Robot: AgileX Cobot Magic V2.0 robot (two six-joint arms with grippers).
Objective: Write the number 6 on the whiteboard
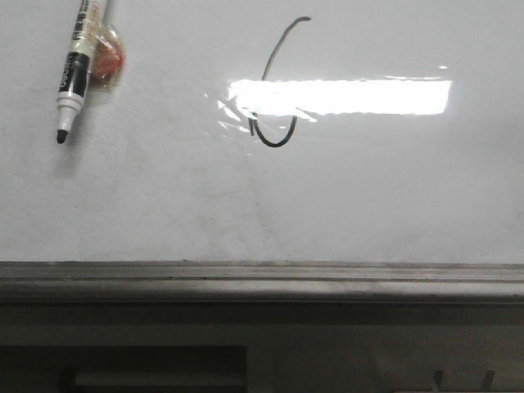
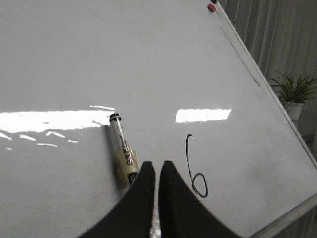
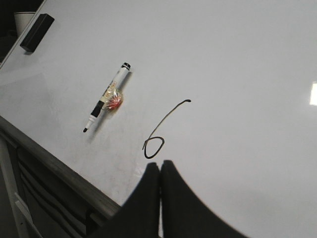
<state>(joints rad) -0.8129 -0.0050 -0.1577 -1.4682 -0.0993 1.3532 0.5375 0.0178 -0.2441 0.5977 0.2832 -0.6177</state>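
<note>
A handwritten 6 on the whiteboard; marker label unreadable

The number 6 (image 1: 277, 90) stands in thin black marker line on the whiteboard (image 1: 393, 188), its long curved stem ending in a small rounded loop; in the front view a bright light reflection crosses the top of the loop, while both wrist views show the digit whole (image 2: 196, 168) (image 3: 161, 131). The marker (image 1: 78, 70) lying on the board carries dark print along its barrel, too small and blurred to read in any view.

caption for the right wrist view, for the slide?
Closed right gripper above whiteboard bearing a drawn number 6, uncapped marker lying beside it.
</note>
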